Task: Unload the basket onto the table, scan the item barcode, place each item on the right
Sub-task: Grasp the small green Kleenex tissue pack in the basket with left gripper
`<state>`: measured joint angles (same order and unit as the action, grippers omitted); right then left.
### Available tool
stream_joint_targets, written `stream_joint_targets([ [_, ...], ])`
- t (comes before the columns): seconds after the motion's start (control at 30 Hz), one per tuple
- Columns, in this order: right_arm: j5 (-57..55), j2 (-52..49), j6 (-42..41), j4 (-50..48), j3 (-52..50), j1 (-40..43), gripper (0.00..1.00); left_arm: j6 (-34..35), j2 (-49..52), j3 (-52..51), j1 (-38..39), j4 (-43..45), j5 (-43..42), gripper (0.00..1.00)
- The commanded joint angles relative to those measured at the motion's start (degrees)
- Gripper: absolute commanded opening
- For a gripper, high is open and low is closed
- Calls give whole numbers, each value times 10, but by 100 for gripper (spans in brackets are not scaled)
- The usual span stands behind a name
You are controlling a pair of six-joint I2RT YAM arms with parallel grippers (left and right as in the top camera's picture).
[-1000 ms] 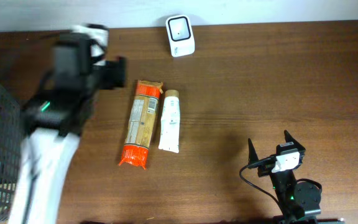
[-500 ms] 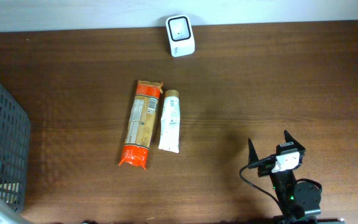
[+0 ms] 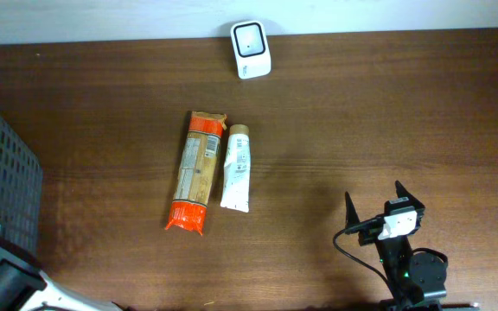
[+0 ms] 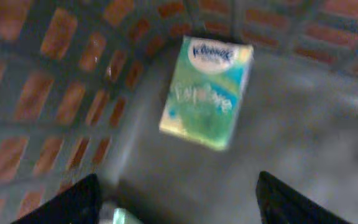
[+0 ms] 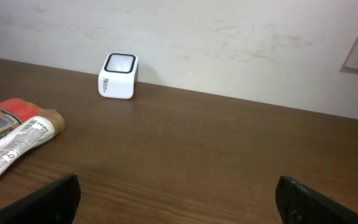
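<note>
Fingers of my left gripper [image 4: 178, 202] stand apart, empty, above a green tissue pack [image 4: 207, 93] in the dark mesh basket [image 4: 291, 149]. My right gripper [image 5: 179, 199] gapes wide over the brown wooden bench [image 5: 229, 162]; small white scanner [image 5: 118, 76] stands far, by a pale wall [image 5: 229, 37].

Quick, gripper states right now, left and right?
Left gripper: open, holding nothing, over the tissue pack in the basket.
Right gripper: open, holding nothing.
</note>
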<state>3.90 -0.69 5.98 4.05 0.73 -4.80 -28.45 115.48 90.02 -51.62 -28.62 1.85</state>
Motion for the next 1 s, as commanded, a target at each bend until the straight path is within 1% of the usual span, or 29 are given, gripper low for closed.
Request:
stream_joint_targets([
  [0.0, -5, 3, -4, 1, -4, 4, 99, -17, 40, 4, -3, 50, -8, 88],
  [0.07, -5, 3, -4, 1, -4, 4, 99, -19, 61, 4, -3, 93, -9, 91],
  [0.13, -5, 3, -4, 1, -4, 4, 99, -19, 80, 4, -3, 115, -16, 91],
  [0.23, -5, 3, -4, 1, -4, 4, 99, -25, 108, 4, 1, 128, -28, 90],
  [0.33, -5, 3, -4, 1, -4, 4, 99, -27, 113, 4, 2, 138, -32, 84],
  [0.37, -5, 3, -4, 1, -4, 4, 99, -27, 113, 4, 2, 141, -32, 77],
  [0.47, -5, 3, -4, 1, -4, 4, 99, -27, 116, 1, 2, 142, -73, 66],
  [0.5, -5, 3, -4, 1, -4, 4, 99, -27, 119, 1, 2, 140, -85, 55],
  [0.53, -5, 3, -4, 1, -4, 4, 99, -27, 122, 1, 3, 140, -94, 46],
  [0.57, -5, 3, -4, 1, -4, 4, 99, -27, 122, 1, 3, 140, -96, 41],
  [0.63, -5, 3, -4, 1, -4, 4, 99, -27, 122, 1, 3, 139, -96, 22],
  [0.73, -5, 3, -4, 1, -4, 4, 99, -22, 122, 1, 3, 120, -95, 19],
  [0.83, -5, 3, -4, 1, -4, 4, 99, -2, 108, 1, 3, 112, -95, 19],
  [0.9, -5, 3, -4, 1, -4, 4, 99, 37, 79, 3, 3, 111, -95, 14],
  [0.93, -5, 3, -5, 1, -4, 4, 99, 64, 43, 3, 3, 111, -95, 11],
  [0.97, -5, 3, -4, 1, -4, 4, 99, 84, 9, 3, 3, 112, -95, 11],
])
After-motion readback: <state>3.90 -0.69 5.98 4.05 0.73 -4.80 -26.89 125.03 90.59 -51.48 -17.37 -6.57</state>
